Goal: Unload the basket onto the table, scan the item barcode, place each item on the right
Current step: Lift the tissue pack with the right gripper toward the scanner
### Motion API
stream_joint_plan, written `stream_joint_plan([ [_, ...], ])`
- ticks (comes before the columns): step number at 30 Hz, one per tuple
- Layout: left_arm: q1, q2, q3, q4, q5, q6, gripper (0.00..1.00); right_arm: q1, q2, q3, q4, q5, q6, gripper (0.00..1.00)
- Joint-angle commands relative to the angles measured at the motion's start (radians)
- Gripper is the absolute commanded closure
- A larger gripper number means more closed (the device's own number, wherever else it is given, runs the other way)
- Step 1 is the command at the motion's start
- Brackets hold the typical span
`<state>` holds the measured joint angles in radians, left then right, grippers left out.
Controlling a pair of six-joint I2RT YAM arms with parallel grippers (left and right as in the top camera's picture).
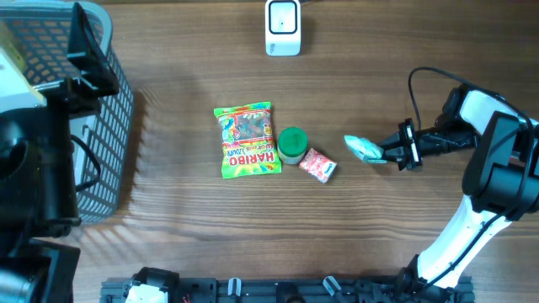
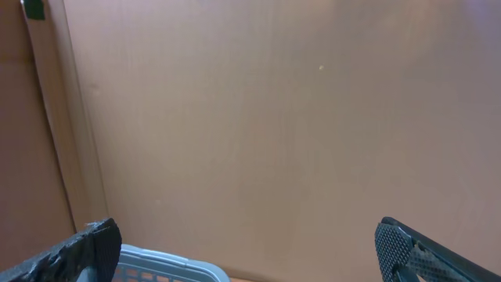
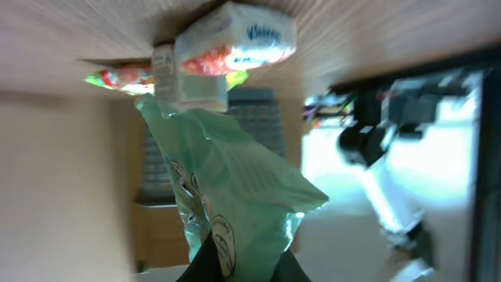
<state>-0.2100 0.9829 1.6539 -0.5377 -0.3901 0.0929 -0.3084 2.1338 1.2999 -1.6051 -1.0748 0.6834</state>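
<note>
Your right jaws are clamped shut on one end of a pale green packet [image 1: 364,148], so that's the item you've got in hand. It sticks out sideways from the jaws toward the middle of the worktop [image 1: 396,244]. From the overhead I can't tell if it's lifted or resting on the wood. In the right wrist view the packet [image 3: 227,196] fills the centre, crinkly, pinched at the bottom edge of the frame. Just beside its free end, not touching, lies a small red-and-white packet [image 1: 318,165]. That one sits right up against a green round tub [image 1: 292,145], and next to the tub is a Haribo bag [image 1: 247,140], lying flat. The white scanner [image 1: 283,27] is at the far edge of the worktop, well apart from the green packet. Your left jaws are spread wide with nothing between them. The fingertips [image 2: 78,254] show in the bottom corners of the left wrist view, over the rim of the grey basket [image 1: 114,118] on the left.
</note>
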Motion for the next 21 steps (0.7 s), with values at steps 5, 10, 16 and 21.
stream_joint_plan([
  [5,0.005,0.045,-0.002,0.004,0.016,0.004,0.0,0.004,0.013,0.018,-0.007,-0.282,0.437,0.96],
  [10,0.005,0.07,-0.002,0.007,0.016,0.004,0.0,0.003,0.013,0.018,0.026,-0.293,0.652,0.96],
  [16,0.005,0.08,-0.002,0.009,0.016,0.004,0.0,0.003,0.013,0.018,0.198,-0.296,0.528,0.96],
  [21,0.006,0.077,-0.002,0.008,0.016,0.004,0.0,0.015,0.013,0.018,0.232,-0.47,-0.18,0.96],
])
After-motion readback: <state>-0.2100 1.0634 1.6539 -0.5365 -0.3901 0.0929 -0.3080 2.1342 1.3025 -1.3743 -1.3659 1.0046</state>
